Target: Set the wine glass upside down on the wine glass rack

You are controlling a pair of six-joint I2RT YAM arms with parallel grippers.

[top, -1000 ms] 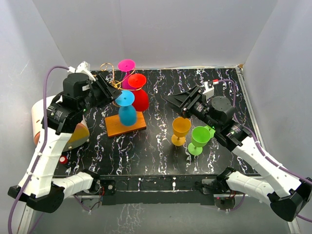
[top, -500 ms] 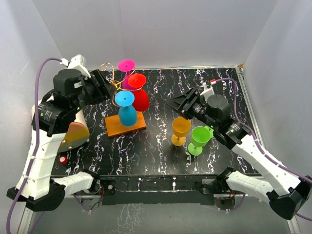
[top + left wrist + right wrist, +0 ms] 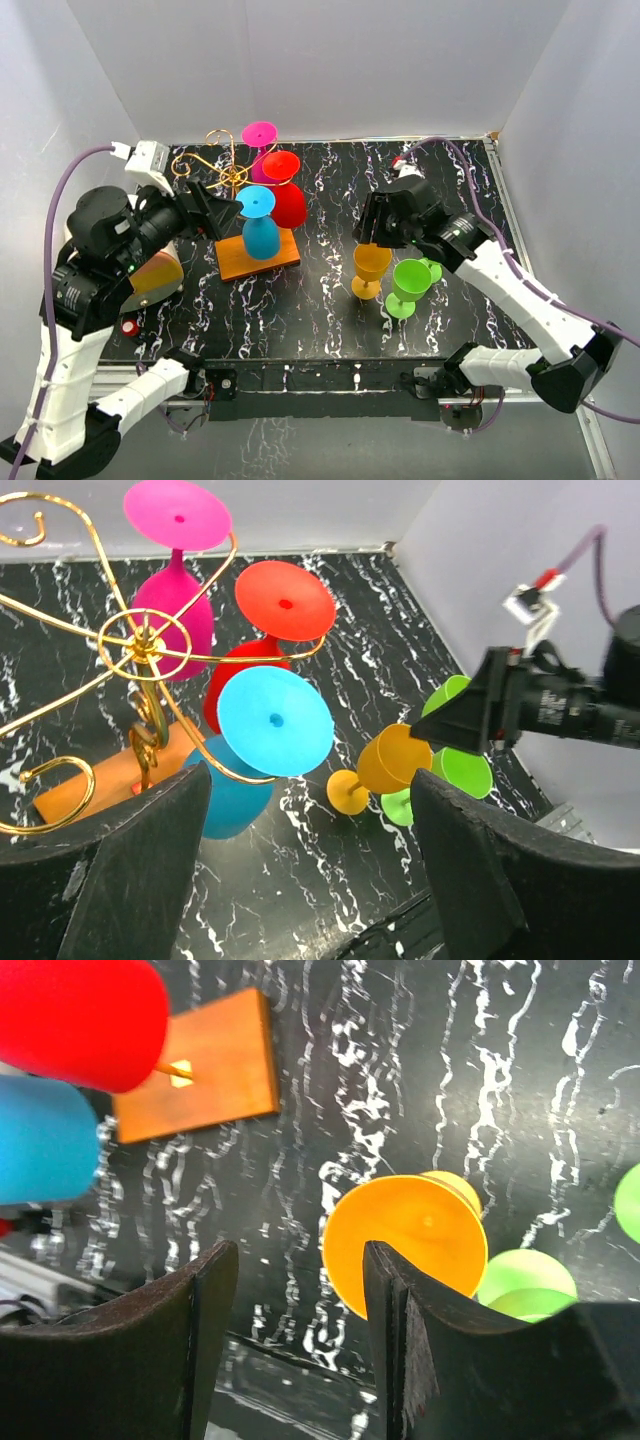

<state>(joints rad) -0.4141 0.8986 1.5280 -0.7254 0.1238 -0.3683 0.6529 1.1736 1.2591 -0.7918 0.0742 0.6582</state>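
At the near side of the black marbled table (image 3: 320, 325), a green wine glass (image 3: 410, 278) and an orange wine glass (image 3: 371, 262) stand upright just beside each other, well apart from the rack. The orange one looks like moulded plastic: light, stiff and unlikely to break. It is also smooth and top-heavy on its thin stem, so a nudge could tip it. The stem, or the bowl just above it, seems the safest place to take hold, since the glass must be turned over and its foot hooked into a wire loop. It is opaque, with a rounded bowl and a flat round foot. The right gripper (image 3: 298, 1260) hovers directly over its bowl, jaws parted, gripping nothing. Further back, the left gripper (image 3: 222, 207) is released and empty just beside the wine glass rack (image 3: 205, 163), a gold wire stand with curling arms on an orange base. A blue glass (image 3: 262, 238), a red glass (image 3: 290, 205) and a pink glass (image 3: 259, 133) hang there upside down, the pink one farthest.
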